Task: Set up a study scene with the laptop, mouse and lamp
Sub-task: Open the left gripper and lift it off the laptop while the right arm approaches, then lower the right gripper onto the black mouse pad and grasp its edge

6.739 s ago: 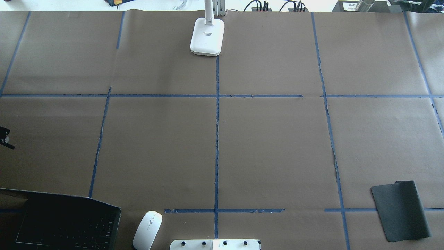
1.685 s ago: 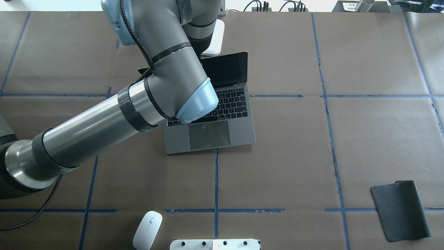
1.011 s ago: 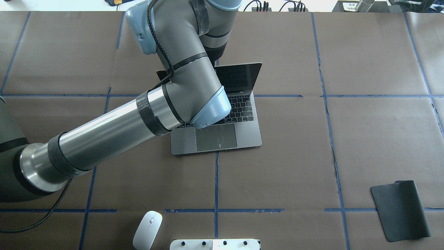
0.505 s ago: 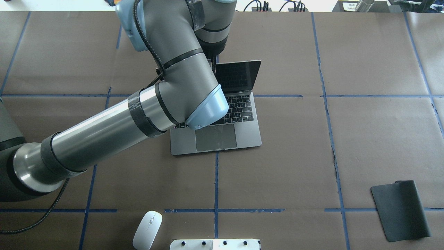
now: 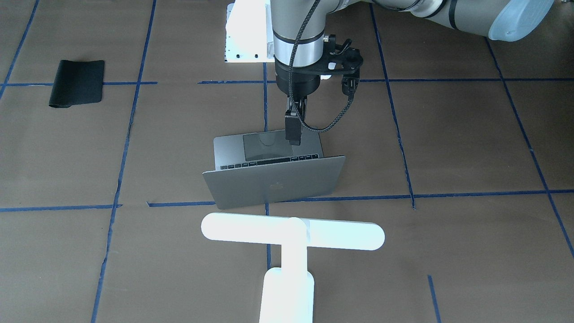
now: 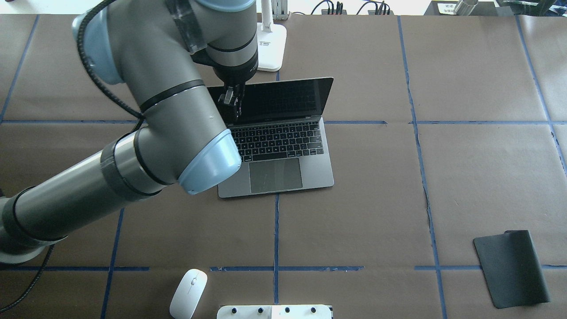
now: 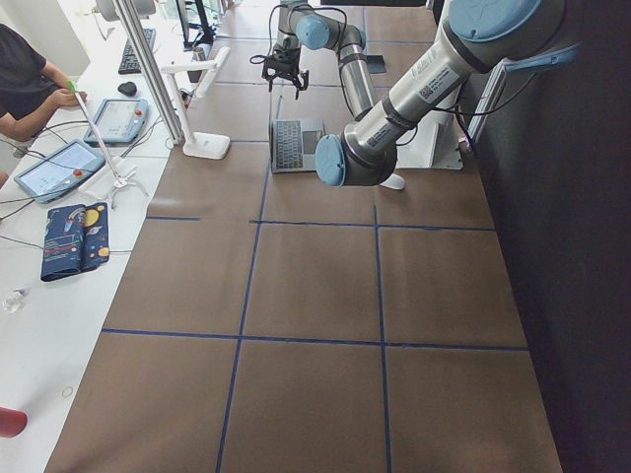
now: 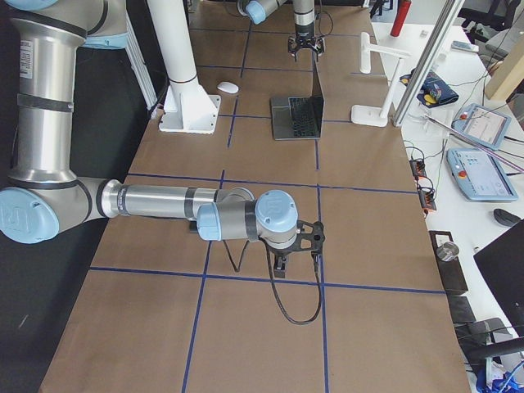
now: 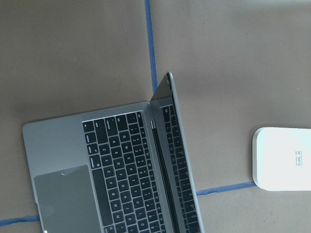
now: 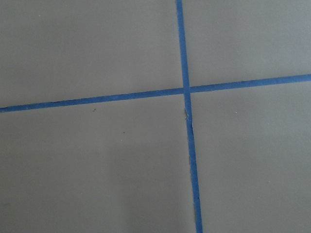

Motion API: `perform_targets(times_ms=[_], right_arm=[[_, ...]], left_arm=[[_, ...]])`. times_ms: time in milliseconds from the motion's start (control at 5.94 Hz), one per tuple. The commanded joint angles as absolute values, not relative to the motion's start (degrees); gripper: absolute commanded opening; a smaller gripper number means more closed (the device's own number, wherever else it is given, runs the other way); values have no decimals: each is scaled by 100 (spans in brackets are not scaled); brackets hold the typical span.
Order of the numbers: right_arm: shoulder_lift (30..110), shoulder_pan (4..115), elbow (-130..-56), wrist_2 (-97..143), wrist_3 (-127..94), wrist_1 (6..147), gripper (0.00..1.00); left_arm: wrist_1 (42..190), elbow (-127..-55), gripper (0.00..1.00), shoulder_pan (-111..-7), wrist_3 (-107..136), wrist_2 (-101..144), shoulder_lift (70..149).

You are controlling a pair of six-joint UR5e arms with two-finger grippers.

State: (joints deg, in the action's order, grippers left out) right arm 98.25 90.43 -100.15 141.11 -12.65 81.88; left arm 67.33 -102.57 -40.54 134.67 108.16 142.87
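Note:
The silver-grey laptop [image 6: 283, 150] stands open at the table's middle, with its lid [image 5: 273, 184] tilted toward the lamp. It also shows in the left wrist view [image 9: 97, 165]. The white lamp [image 5: 292, 235] stands just behind it; its base [image 6: 270, 48] is at the far edge. The white mouse [image 6: 188, 293] lies at the near edge, left of centre. My left gripper [image 6: 232, 104] hangs above the laptop's left hinge corner, fully open and empty, clear of the lid. My right gripper [image 8: 282, 258] hovers low over bare paper far to the right; it is open.
A flat black mat [image 6: 511, 268] lies at the near right. A white block with bolt holes [image 6: 274, 311] sits at the near edge beside the mouse. Blue tape lines cross the brown paper.
The left arm carried the laptop from the near left corner to the middle. Over the last second the laptop has stayed put while the gripper came off it and moved up and left.

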Motion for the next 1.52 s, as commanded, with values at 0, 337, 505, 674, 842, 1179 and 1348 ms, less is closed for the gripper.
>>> perform_targets(times_ms=[0,337,505,674,842,1179,1348], right_arm=[[9905,8257,-10440,13922,-2420,7668,100],[10019,7143,-11001,13266,-3991,7261,100],[10446,6258,-11291,12741,-5104,6424,100],[10981,5744,-11303,12474,-5385,5494,100],[11360,5296,-11390,12428,-5466,5119,100],[12108,4068,-11399,11695,-6471,4040,100],[12146,3573,-11356,11498,-6791,4008,100]], left_arm=[[6715,-11770,100,-4008,12040,11064,13224],[6715,-12548,100,-3772,11008,11066,12580],[6724,-12620,100,-3640,10960,11057,12542],[6741,-12682,100,-3621,10951,11057,12533],[6759,-12700,100,-3612,10960,11057,12533],[6750,-12866,100,-3481,11012,11039,12533],[6759,-12867,100,-3437,11030,11030,12533]])
